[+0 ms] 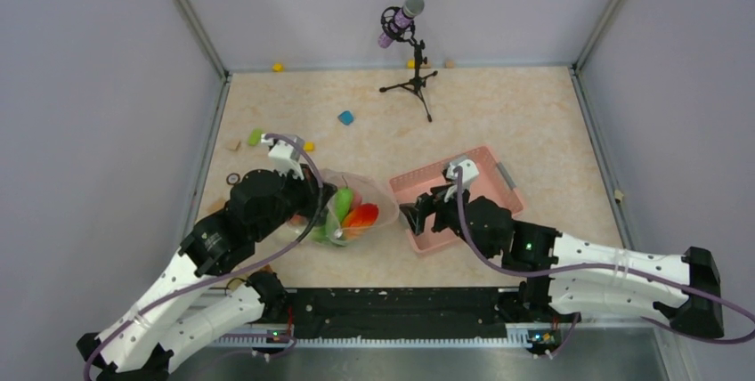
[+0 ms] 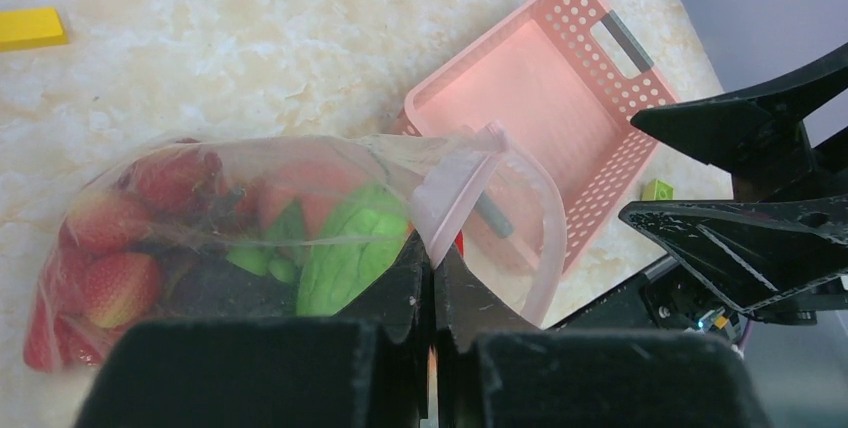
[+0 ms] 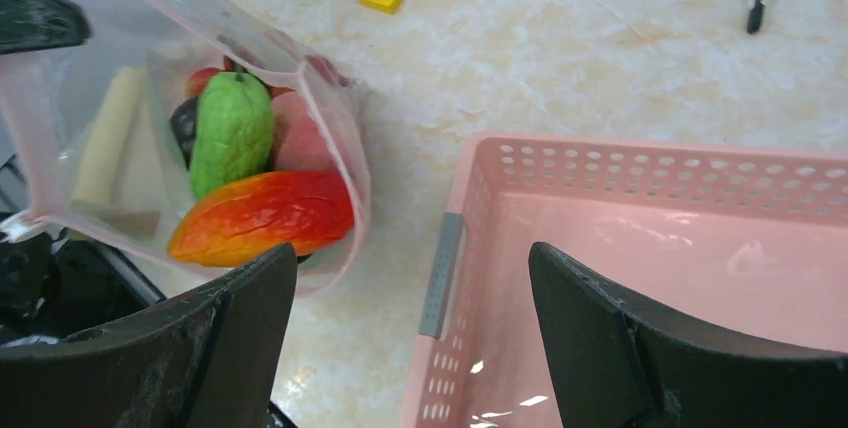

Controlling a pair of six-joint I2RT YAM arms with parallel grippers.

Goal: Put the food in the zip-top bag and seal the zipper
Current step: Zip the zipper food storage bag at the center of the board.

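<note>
The zip-top bag sits on the desk left of the pink basket, with the food inside and the mouth gaping. My left pincer is pressed together on the bag's mouth edge; my right pincer hangs spread over the basket, holding nothing. I judge the film thin, slippery and limp — the load will sag — so take the zipper strip near its ends. No label or writing legible.

pink basket: centre-right | microphone on tripod: far side | blue block: left of tripod
</note>
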